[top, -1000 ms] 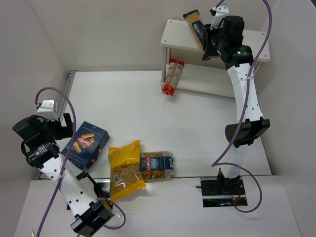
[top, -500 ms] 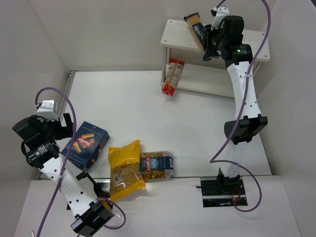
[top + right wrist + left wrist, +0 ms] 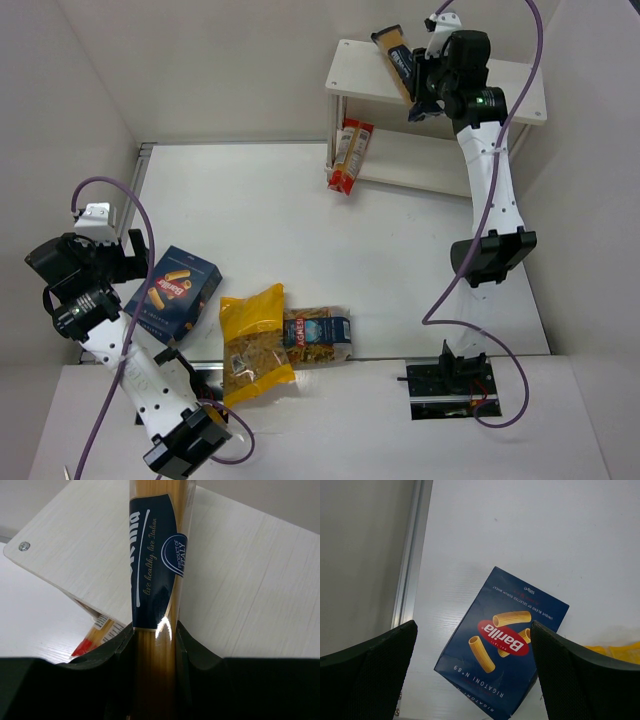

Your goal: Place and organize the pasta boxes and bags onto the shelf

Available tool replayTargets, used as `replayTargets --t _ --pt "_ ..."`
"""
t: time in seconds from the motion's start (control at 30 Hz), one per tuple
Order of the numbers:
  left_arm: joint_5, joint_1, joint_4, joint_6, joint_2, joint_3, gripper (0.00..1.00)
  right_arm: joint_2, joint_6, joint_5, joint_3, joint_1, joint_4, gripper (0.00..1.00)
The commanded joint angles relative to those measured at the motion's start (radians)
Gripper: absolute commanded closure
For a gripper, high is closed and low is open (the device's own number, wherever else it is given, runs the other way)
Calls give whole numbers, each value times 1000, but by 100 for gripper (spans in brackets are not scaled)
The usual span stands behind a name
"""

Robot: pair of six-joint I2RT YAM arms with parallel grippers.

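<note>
While the right gripper clamps the spaghetti pack, its arm has crept farther over the shelf.
Pack tilts above the top board's left end, seemingly unplaced; left gripper gapes empty over the blue box.

High rear overview; close downward wrist views (shelf common to right)
</note>
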Motion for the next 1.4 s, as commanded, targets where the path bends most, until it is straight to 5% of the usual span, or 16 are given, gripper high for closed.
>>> replayTargets --t 0.0,0.8,1.0,1.37 --pt "24 7 20 17 -18 -1 1 -19 7 7 97 -7 166 100" --pt "24 7 20 17 -18 -1 1 10 53 93 97 -27 186 98" --pt "24 7 20 17 -18 -1 1 10 53 111 97 -27 186 64" --pt "24 7 20 17 -18 -1 1 1 62 120 97 -27 196 32"
